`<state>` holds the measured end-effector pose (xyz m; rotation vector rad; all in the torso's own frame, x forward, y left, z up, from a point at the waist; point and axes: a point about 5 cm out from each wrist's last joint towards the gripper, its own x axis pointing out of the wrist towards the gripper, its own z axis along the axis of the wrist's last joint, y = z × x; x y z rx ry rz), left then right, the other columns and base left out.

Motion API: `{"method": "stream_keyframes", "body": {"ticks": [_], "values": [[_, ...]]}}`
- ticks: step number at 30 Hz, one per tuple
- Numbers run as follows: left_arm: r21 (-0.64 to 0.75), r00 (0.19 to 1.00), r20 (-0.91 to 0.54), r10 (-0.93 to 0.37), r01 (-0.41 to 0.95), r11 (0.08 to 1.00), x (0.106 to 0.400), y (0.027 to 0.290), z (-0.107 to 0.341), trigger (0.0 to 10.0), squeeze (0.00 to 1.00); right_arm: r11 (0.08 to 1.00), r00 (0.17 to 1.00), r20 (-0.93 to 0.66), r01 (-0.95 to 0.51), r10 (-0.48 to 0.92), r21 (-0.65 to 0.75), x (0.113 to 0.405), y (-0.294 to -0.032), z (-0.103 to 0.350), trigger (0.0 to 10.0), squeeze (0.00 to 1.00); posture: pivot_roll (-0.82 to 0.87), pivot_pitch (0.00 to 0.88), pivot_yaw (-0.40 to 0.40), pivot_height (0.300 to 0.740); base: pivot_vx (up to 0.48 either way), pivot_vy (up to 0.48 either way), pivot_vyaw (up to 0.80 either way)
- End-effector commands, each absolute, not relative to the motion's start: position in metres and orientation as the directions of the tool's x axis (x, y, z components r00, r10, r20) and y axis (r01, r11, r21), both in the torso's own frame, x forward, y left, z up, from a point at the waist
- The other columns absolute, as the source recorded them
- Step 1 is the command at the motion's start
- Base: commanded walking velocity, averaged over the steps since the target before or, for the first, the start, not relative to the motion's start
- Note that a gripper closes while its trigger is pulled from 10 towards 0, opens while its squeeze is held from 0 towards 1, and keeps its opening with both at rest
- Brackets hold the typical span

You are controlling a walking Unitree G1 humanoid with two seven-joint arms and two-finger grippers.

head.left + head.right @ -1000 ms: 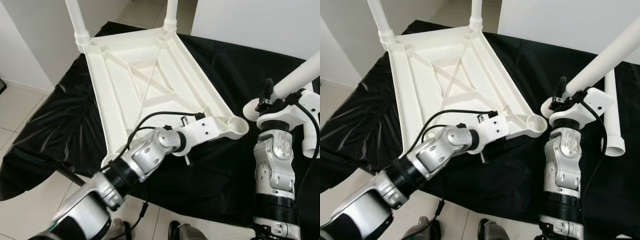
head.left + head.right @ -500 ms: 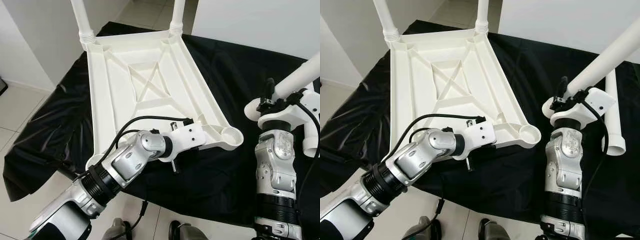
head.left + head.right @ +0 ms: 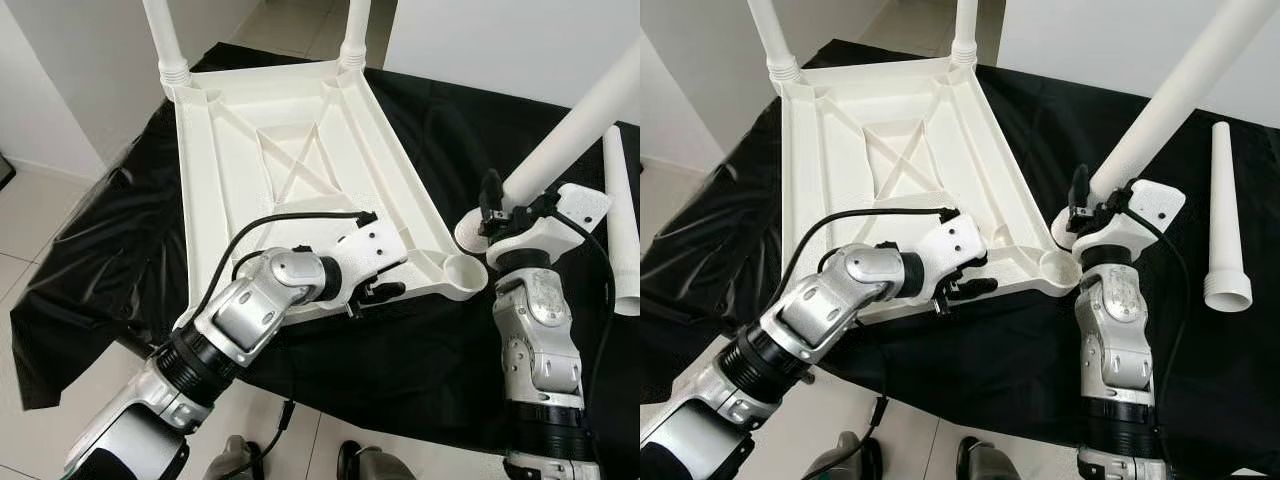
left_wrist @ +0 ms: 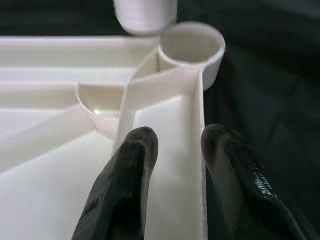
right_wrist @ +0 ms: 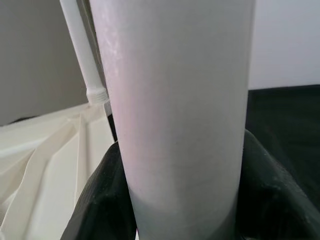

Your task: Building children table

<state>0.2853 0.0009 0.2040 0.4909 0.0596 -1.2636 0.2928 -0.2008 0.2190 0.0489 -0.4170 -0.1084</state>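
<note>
Gripping the leg (image 3: 570,135), right jaws (image 3: 497,205) may miss the socket (image 3: 462,268); left jaws (image 4: 172,150) straddle the tabletop (image 3: 290,150) rim.

Home interior indicated: pale tiled floor (image 3: 40,270), plain white walls (image 3: 520,40), black cloth (image 3: 120,230) spread under an upturned white plastic table (image 3: 290,150).

Markings and lettering: none legible.
White plastic tabletop (image 3: 290,150), table legs and black cloth (image 3: 90,260) carry no readable text, label or number (plain surfaces throughout).
</note>
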Motion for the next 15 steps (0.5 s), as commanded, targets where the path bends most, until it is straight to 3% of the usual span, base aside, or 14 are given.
{"method": "stream_keyframes", "body": {"ticks": [1,15], "values": [[0.306,0.287,-0.295,-0.911,0.932,0.195,0.282,0.002,0.205,10.0,0.00,0.995,0.912,0.399,0.077,-0.097,0.066,0.286,-0.197,0.217,10.0,0.00,0.06,0.165,-0.036,0.740,0.000,0.000,0.00],[0.293,0.299,-0.273,-0.915,0.931,0.217,0.284,0.005,0.206,10.0,0.00,0.997,0.937,0.340,0.062,-0.073,0.043,0.262,-0.189,0.202,10.0,0.00,0.03,0.172,-0.041,0.740,0.000,0.000,0.00]]}}
